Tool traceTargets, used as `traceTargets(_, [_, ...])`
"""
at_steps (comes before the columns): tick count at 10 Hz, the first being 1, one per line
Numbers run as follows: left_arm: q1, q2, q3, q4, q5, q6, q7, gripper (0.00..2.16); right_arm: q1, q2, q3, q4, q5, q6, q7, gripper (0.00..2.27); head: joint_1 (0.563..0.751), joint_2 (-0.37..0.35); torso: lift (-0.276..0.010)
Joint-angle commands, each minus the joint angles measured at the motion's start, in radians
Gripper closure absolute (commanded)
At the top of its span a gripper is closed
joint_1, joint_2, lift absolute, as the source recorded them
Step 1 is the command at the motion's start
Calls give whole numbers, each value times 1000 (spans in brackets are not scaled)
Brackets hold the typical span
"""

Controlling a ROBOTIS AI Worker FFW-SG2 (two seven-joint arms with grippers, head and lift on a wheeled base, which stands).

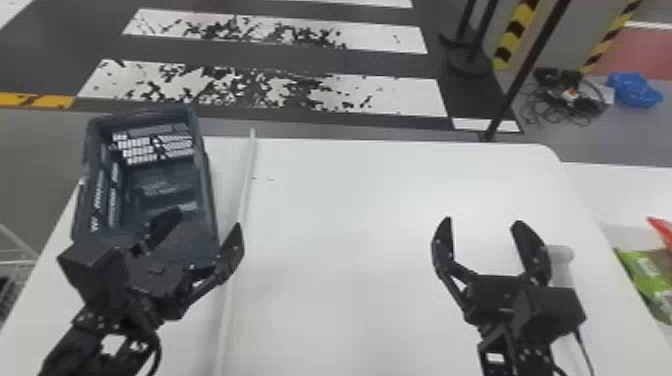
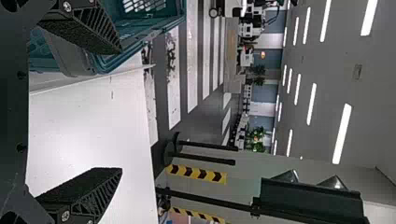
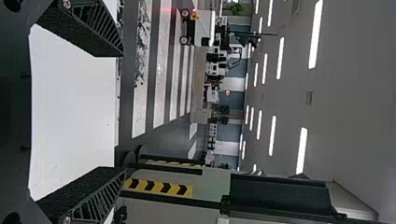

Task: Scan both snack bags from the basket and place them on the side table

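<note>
Risks as the transfer apparently nears completion: catching the basket or leaving a bag unscanned.
Your left claw (image 1: pixel 206 220), spread and empty, overlaps the near end of the basket (image 1: pixel 208 200) in the head view; a careless turn could hook the rim and drag the basket across the desk (image 1: pixel 350 225). Your right claw (image 1: pixel 482 222), also empty and spread, could strike the pale rounded object (image 1: pixel 562 255) beside it if swung low. A green bag (image 1: pixel 645 280) and a red corner (image 1: pixel 664 231), probably the second bag's, lie on the side table (image 1: pixel 635 195); scanning cannot be confirmed.
</note>
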Motion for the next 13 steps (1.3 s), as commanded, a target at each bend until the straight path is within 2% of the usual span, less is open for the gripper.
traceTargets(1, [1, 2, -1, 0, 0, 0, 0, 100, 2, 4, 0, 0, 0, -12, 0, 56, 695, -75, -75])
traceTargets(13, [-5, 5, -3, 0, 2, 3, 0, 100, 5, 4, 0, -8, -12, -19, 0, 60, 695, -77, -75])
